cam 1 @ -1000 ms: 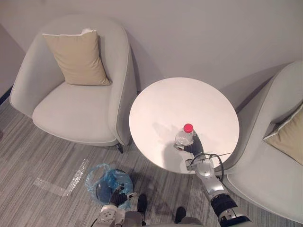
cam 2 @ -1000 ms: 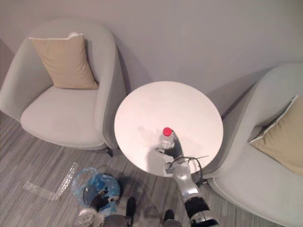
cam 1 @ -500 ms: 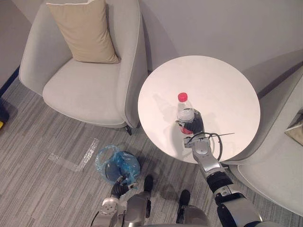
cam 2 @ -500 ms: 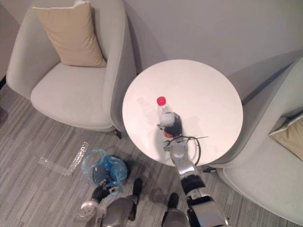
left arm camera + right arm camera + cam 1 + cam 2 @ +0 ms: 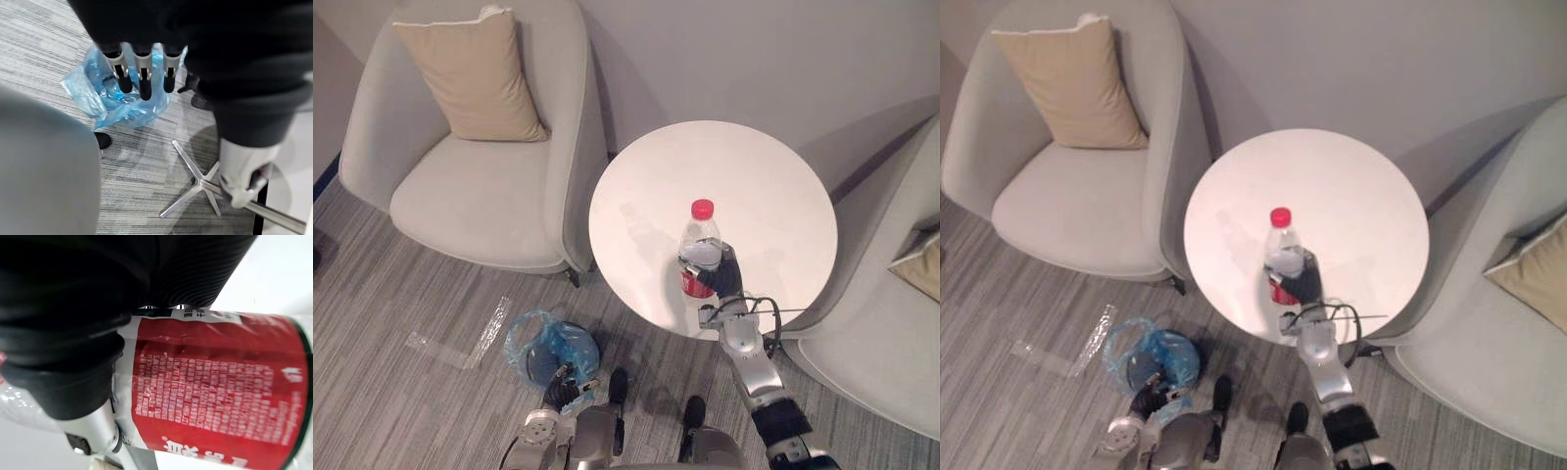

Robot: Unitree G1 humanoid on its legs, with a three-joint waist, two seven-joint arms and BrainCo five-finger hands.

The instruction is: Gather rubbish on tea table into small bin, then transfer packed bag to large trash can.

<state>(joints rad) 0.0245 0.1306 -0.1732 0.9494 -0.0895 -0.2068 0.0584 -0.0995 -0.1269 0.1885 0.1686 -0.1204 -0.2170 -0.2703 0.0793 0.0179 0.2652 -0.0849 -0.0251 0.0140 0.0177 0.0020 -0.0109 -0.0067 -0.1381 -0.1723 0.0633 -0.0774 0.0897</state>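
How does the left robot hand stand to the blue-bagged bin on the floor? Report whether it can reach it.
Likely yes: the left robot hand hangs open close by the blue-bagged bin, with nothing visible between them.

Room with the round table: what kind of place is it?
Probably a lounge or waiting corner: an armchair with a cushion, another armchair, a small round table between them, and carpet.

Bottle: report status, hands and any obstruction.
Right hand shut on bottle, upright over tea table. Left hand open beside blue-bagged bin on floor. Nothing seen blocking path to bin.
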